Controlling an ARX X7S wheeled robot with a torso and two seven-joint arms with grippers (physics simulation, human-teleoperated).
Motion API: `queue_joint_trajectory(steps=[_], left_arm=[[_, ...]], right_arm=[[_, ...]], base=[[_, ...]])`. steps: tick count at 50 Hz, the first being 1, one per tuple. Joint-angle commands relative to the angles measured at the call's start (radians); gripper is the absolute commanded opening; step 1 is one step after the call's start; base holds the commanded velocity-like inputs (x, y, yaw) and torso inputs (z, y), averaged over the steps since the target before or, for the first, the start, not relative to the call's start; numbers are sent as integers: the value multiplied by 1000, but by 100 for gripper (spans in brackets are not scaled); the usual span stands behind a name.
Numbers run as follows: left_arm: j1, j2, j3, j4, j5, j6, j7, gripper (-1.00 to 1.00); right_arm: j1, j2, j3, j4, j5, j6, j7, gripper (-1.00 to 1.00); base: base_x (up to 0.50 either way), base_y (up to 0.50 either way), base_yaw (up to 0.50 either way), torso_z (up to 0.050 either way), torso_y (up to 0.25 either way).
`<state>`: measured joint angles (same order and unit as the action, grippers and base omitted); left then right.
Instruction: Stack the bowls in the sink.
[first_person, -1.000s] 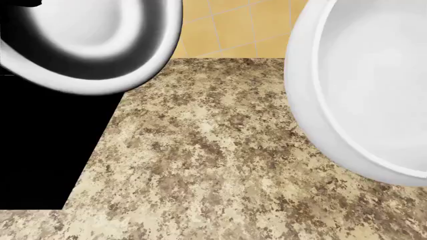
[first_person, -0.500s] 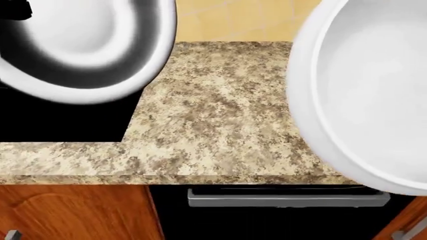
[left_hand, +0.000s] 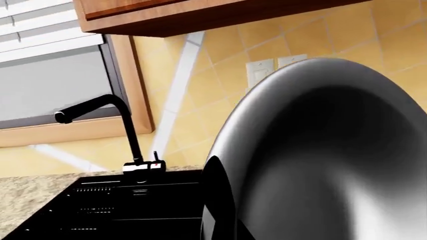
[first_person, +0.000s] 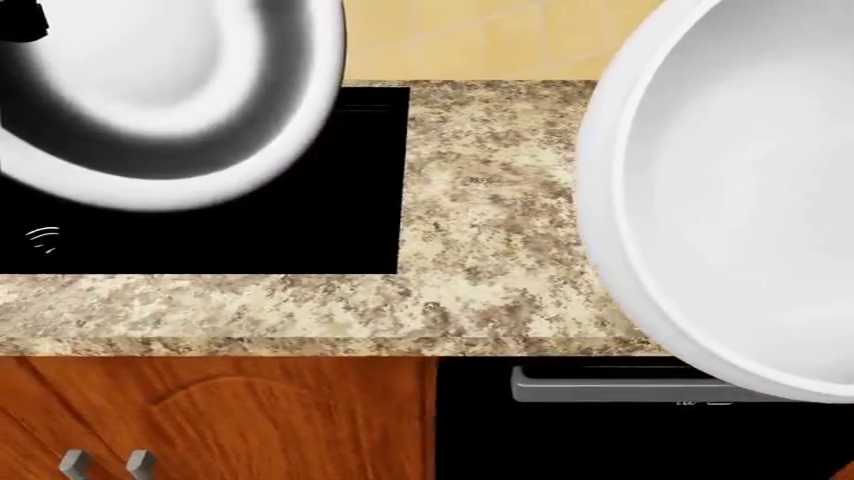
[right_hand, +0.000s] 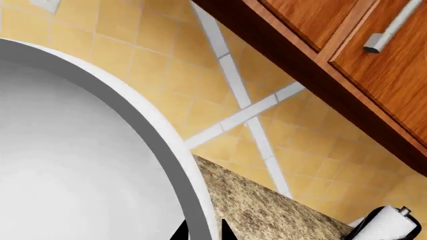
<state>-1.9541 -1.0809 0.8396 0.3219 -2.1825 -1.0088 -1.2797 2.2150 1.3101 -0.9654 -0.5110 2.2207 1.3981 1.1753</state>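
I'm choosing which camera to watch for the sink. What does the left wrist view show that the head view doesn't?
Only the left wrist view shows the faucet, the window blinds, wall outlets and an upper cabinet.

Only the head view shows the white bowl, the counter's front edge, the lower cabinet door and a grey appliance handle.

Both show the black-and-silver bowl, the black sink, granite countertop and yellow wall tiles. The left wrist view shows a gripper.
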Motion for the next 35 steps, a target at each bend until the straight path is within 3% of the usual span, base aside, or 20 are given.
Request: queue_joint_trajectory(steps=[1, 35], left_arm=[[-13, -12, -10, 1, 2, 0, -5, -100], [-13, -33, -15, 11, -10, 2, -10, -100]], right_arm=[[5, -8, 25, -13, -29, 28, -12, -100], [-33, -6, 49, -25, -42, 17, -24, -100]], base=[[0, 500, 0, 0, 0], [0, 500, 0, 0, 0]])
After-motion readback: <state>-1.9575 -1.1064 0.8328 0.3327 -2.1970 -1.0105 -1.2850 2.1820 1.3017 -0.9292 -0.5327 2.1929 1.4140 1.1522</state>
